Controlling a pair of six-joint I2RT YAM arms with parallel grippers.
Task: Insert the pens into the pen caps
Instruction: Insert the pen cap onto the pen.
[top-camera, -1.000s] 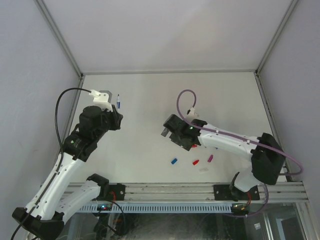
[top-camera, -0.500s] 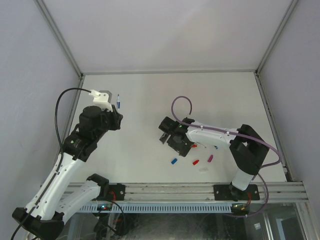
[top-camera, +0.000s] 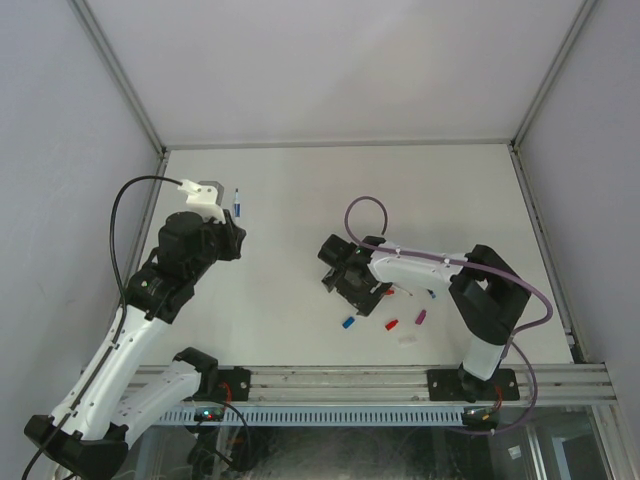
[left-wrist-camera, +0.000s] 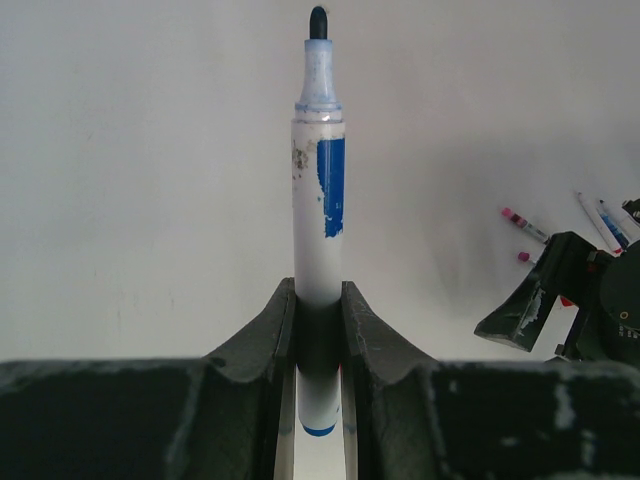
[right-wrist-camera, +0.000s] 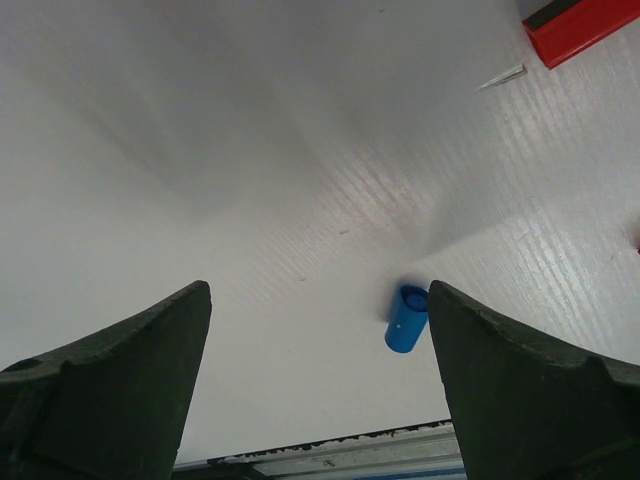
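My left gripper (left-wrist-camera: 319, 300) is shut on a blue pen (left-wrist-camera: 320, 200), which stands straight out from the jaws with its dark tip bare. From above, that pen (top-camera: 237, 203) is held over the table's far left. My right gripper (right-wrist-camera: 320, 300) is open, pointing down over a blue pen cap (right-wrist-camera: 406, 318) that lies on its side just inside the right finger (right-wrist-camera: 520, 380). Seen from above, the right gripper (top-camera: 352, 298) hovers just beyond the blue cap (top-camera: 349, 322). A red cap (top-camera: 392, 324) and a magenta cap (top-camera: 420, 317) lie to its right.
More pens (left-wrist-camera: 525, 225) lie past the right arm (left-wrist-camera: 560, 300) in the left wrist view; from above that arm mostly hides them. A pale clear piece (top-camera: 407, 339) lies near the front rail (top-camera: 330, 380). A red object (right-wrist-camera: 580, 25) sits at the right wrist view's top corner.
The right arm has turned its gripper and brought it down over the blue cap, jaws slightly narrower. The left arm and its pen have not moved.
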